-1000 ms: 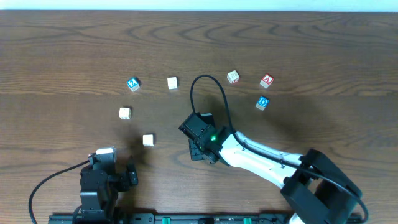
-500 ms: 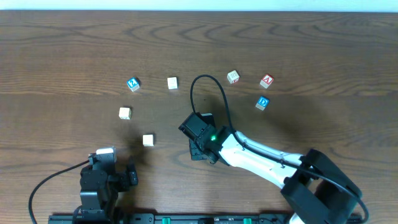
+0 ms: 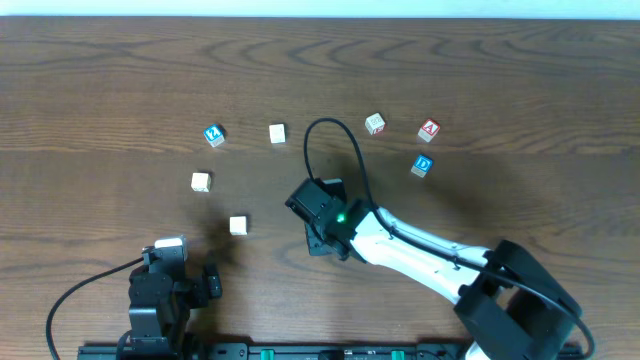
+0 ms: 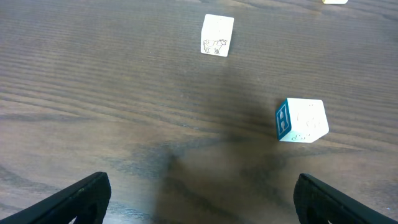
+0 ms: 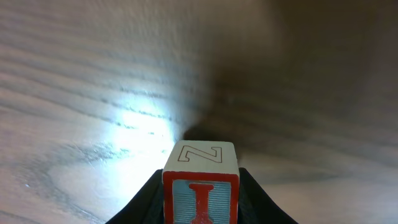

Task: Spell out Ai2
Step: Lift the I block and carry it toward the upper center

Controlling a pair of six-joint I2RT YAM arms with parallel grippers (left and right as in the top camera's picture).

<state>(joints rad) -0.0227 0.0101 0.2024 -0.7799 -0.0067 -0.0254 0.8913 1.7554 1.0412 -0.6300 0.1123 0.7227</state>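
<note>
- The I cube (image 5: 200,186) sits clamped between the fingers of the right gripper (image 5: 200,202), its red "I" facing the wrist camera and an outlined "Z" on top.
- From overhead the cube is hidden under the gripper, which hangs over the middle of the table (image 3: 120,80). Whether the cube's base touches the wood cannot be told.
- The A cube (image 3: 429,129) lies beyond the gripper and to its right, well apart from it. The 2 cube (image 3: 213,135) lies beyond it and to its left, also well apart.
- The cube has no long axis, so what likely matters is which face reads upward and its place between the other 2 letters.
- The right arm holds the I and is also the nearer arm to the A. The 2 lies on the left arm's side.
- The left gripper (image 4: 202,193) rests at the near left edge, fingers wide apart with nothing between them.
- The D cube (image 3: 423,166) sits near the A on its near side, and a plain cube (image 3: 375,123) stands near the A's left.
- Another plain cube (image 3: 277,133) stands near the 2.
- Bare wood ahead of the right gripper, short of these cubes, looks like the clearest room for a row.
</note>
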